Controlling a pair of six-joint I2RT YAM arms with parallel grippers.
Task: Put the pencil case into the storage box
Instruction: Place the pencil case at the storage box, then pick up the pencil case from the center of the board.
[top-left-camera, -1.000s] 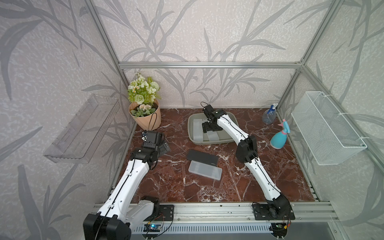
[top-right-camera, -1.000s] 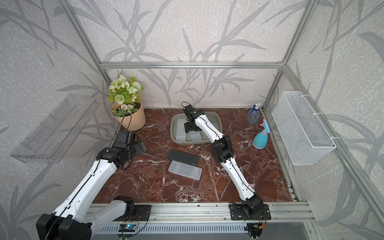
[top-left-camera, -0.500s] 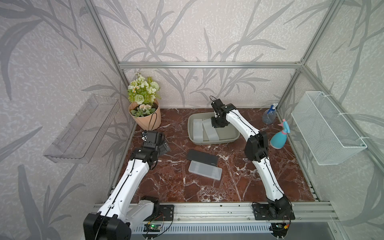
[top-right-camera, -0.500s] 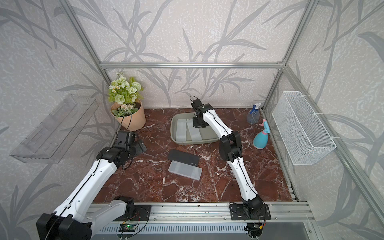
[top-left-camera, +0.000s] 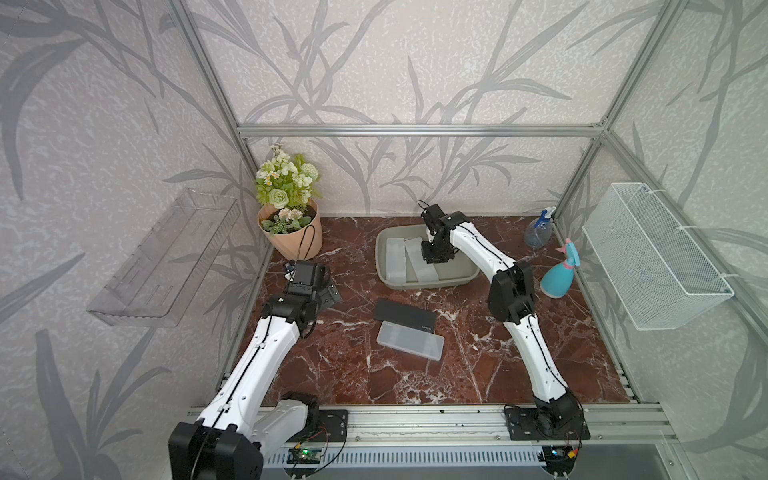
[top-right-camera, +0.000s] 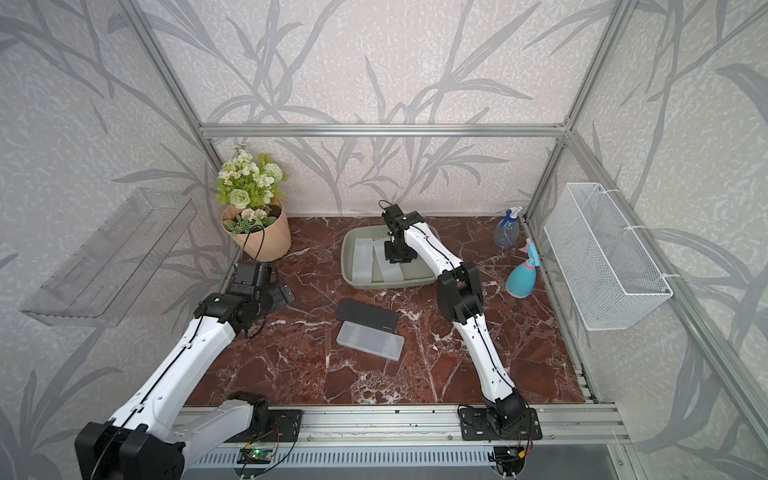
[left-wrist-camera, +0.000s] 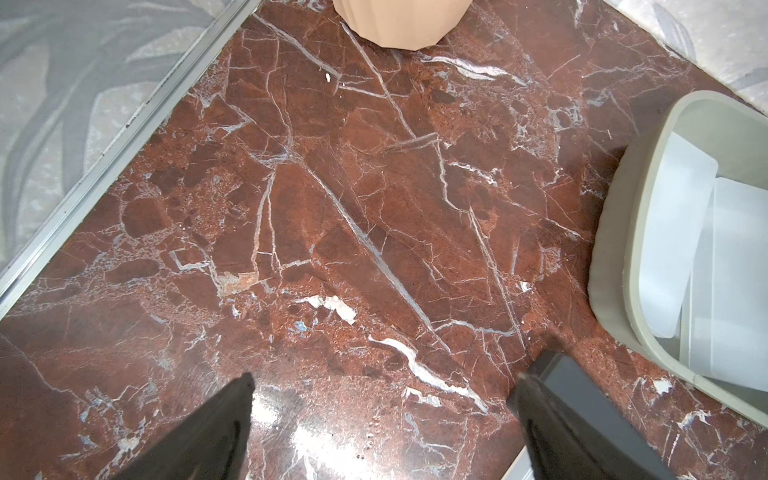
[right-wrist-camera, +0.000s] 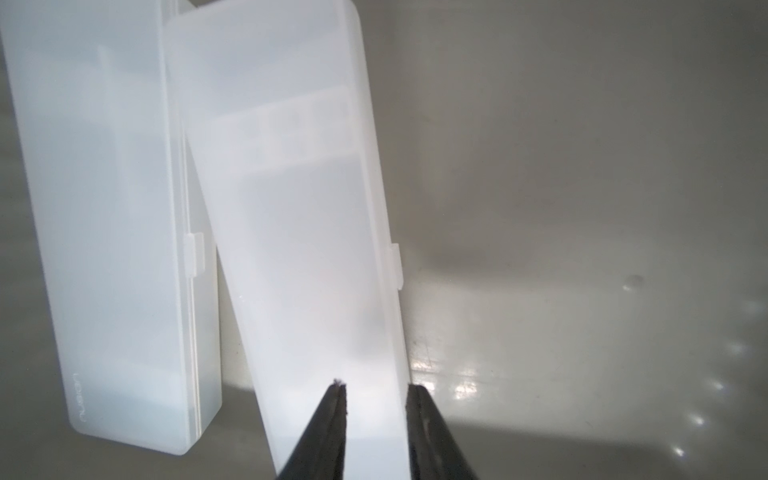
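The grey-green storage box stands at the back of the marble table. Two frosted pencil cases lie inside it, one straight and one slanted. My right gripper hovers over the slanted case's end, jaws drawn close together, holding nothing. A black pencil case and a frosted one lie mid-table. My left gripper stays open above bare marble at the left, with the box rim off to its side.
A flower pot stands at the back left. Two spray bottles, one clear blue and one turquoise, stand at the right. A clear tray hangs on the left wall and a white wire basket on the right wall.
My right gripper narrowed its jaws and shifted slightly right above the slanted frosted case in the box. The left arm has not moved.
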